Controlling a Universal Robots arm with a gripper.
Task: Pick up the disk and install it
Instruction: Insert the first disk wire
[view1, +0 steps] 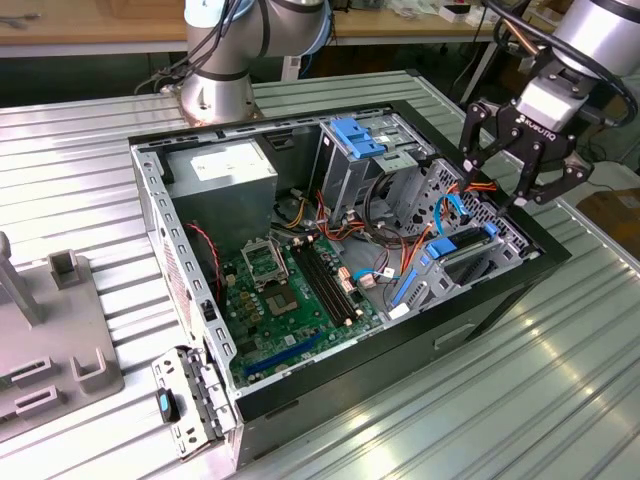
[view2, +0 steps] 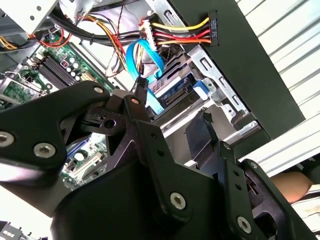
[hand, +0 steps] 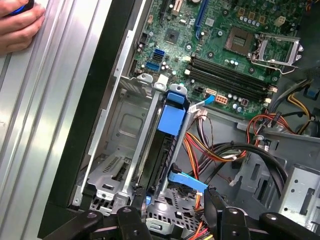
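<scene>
The claw (hand: 174, 197) is empty, fingers spread apart. Right under it the disk (hand: 171, 120) stands on edge in a metal slot (hand: 120, 120). I think it is hard and heavy (and breakable), so hold its blue sides.

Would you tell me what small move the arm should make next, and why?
Probably ease the hand down toward the disk: the hand hangs open and empty above the case, while the disk stands on edge in the metal bay below. Go slowly, since a blue cable crosses close beside it.
</scene>
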